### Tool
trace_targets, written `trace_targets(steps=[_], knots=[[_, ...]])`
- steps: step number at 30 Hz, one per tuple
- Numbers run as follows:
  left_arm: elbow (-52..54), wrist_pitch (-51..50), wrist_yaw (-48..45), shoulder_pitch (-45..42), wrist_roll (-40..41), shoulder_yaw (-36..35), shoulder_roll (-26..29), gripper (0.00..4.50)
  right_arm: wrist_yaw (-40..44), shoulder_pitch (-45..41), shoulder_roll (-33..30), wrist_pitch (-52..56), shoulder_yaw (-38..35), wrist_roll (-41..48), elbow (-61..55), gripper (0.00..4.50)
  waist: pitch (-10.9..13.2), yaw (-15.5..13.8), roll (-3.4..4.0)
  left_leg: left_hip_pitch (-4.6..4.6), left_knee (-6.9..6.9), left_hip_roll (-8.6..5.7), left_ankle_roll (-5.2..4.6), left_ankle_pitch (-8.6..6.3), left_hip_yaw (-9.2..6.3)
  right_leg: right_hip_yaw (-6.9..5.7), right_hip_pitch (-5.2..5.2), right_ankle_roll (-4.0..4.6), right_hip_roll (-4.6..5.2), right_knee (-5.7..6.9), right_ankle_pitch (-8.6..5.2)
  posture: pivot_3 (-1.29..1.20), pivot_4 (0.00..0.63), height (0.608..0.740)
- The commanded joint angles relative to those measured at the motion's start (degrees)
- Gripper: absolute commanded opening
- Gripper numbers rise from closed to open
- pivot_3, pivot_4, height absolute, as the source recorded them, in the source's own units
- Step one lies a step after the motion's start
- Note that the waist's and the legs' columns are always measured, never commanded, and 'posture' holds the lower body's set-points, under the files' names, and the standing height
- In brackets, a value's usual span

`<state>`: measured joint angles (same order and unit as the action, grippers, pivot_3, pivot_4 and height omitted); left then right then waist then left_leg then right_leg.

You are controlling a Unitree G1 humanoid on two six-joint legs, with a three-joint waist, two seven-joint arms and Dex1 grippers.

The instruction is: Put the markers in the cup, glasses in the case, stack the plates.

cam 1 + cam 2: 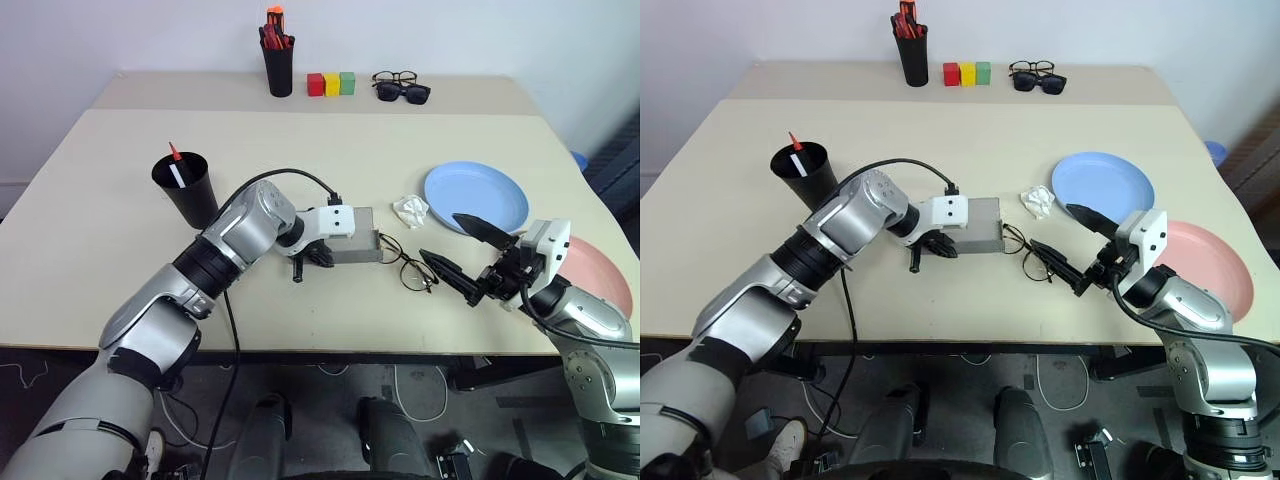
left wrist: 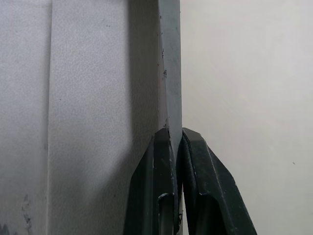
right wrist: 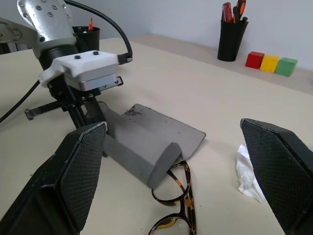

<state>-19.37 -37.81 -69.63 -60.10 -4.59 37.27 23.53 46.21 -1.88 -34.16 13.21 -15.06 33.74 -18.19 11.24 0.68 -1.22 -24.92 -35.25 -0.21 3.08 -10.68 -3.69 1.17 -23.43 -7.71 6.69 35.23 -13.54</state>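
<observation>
I count two plates: one blue, one pink. Two black cups: the wide cup at ten o'clock holding two markers, the narrow pen cup at twelve. Three coloured blocks. Three pairs of eyewear: the glasses, the sunglasses, a clear pair. One grey case, one crumpled tissue.

The left arm reaches forward and bends inward across the middle, its wrist angled downward. The left end effector has its two black fingers pressed together on a thin edge of the grey felt-like rectangular case. The right arm is bent at the right side, and the right end effector points inward, roughly level, its fingers spread wide with nothing between them.
</observation>
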Motion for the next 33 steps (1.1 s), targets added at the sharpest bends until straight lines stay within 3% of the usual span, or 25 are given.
trace_targets(steps=[1,32,33], knots=[[2.1,-1.5,0.7,-0.6,-0.4,-1.9,-0.3,0.04,0.2,0.4,-0.1,-1.4,-1.4,-0.1,-0.5,4.5,0.0,0.0,0.0,0.0,0.0,0.0,0.0,0.0,0.0,0.0,0.0,0.0,0.0,0.0,0.0,0.0,0.15,0.74],[3.5,-4.2,1.1,-0.2,-0.5,-1.4,-3.0,0.04,0.7,-1.6,0.0,-0.8,0.2,-1.4,-0.3,4.5,0.0,0.0,0.0,0.02,-0.05,0.0,0.0,0.0,-0.01,0.0,0.02,-0.01,-0.01,0.08,0.01,0.0,0.15,0.74],[3.4,-4.0,1.0,-0.3,-0.5,-1.4,-3.1,0.36,0.6,-1.7,0.0,-0.8,0.3,-1.4,-0.3,4.5,0.0,0.0,0.0,0.03,-0.06,0.0,0.0,0.0,-0.01,0.0,0.02,-0.01,-0.01,0.09,0.01,0.0,0.15,0.74]])
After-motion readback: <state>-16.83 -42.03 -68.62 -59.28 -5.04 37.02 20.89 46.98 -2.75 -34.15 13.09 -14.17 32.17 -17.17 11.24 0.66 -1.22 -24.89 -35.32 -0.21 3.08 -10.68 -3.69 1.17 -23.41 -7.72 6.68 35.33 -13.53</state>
